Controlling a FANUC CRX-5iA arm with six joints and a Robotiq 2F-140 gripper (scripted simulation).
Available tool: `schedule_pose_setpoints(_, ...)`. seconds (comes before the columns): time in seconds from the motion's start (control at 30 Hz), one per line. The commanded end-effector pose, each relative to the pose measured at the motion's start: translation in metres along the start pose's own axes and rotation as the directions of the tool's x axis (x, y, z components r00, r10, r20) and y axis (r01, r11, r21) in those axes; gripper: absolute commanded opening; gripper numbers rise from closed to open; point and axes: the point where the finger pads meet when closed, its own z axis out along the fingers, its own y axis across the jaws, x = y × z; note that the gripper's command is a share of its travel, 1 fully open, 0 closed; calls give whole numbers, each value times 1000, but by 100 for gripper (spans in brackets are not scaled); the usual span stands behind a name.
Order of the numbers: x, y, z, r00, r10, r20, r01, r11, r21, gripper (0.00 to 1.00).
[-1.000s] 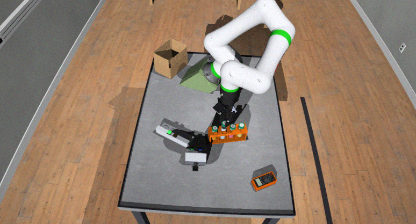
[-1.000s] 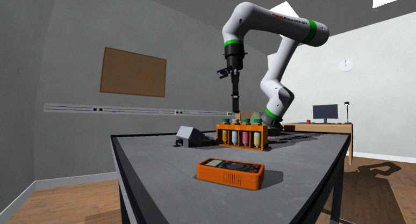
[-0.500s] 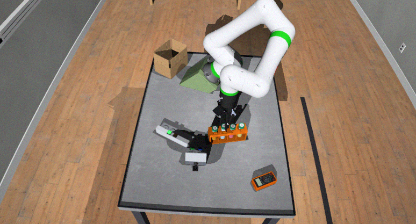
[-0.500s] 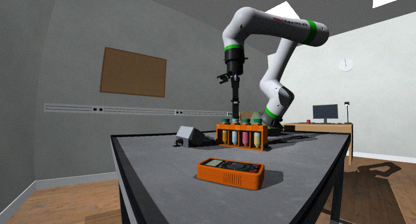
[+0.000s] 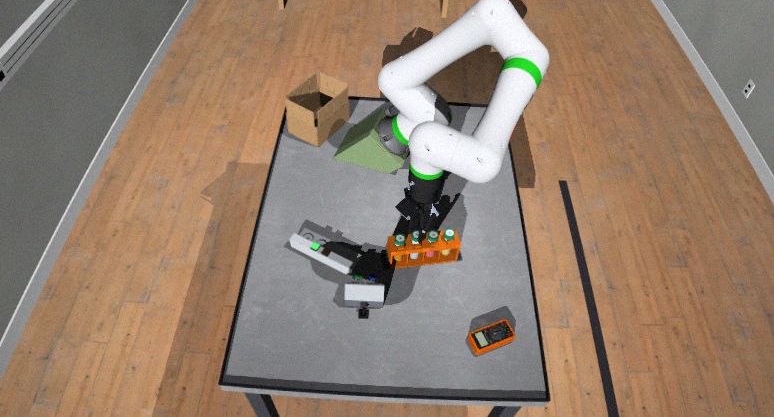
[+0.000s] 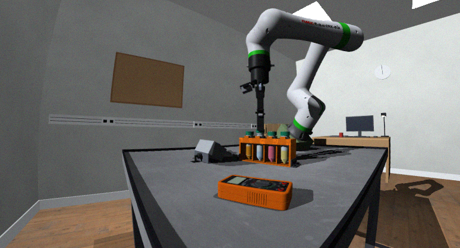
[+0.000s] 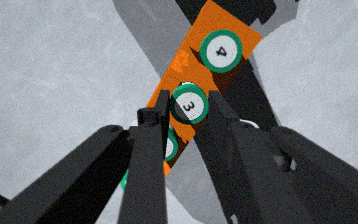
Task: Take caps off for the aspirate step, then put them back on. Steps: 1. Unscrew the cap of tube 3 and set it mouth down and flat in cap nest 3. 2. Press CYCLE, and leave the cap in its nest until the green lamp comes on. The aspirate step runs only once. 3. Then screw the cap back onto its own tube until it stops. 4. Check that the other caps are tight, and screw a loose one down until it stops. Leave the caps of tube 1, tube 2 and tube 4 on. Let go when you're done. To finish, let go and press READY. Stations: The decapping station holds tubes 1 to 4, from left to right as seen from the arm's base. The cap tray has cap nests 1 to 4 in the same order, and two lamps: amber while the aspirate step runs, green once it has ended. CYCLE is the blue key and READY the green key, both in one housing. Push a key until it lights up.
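Observation:
The orange rack holds the tubes in a row, and it also shows in the exterior view. My gripper points straight down over the rack and is shut on the green cap marked 3. The cap sits directly over tube 3, whose white rim peeks out just behind it. I cannot tell whether the cap touches the tube. In the exterior view the fingers reach down to cap height. Cap 4 sits on its tube beside it. Cap 2 is partly hidden by my finger.
The cap tray lies left of the rack with its green lamp lit. The grey key housing stands in front of it. An orange multimeter lies front right. A cardboard box and a green wedge stand at the back.

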Motion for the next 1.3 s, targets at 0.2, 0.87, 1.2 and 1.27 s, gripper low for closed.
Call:
schedule_pose_setpoints(0.2,0,0,4,1000,0,-1,0,1000,0,30)
schedule_pose_setpoints(0.87,0,0,6,1000,0,-1,0,1000,0,41)
schedule_pose_setpoints(1.2,0,0,6,1000,0,-1,0,1000,0,41)
schedule_pose_setpoints(1.27,0,0,6,1000,0,-1,0,1000,0,41)
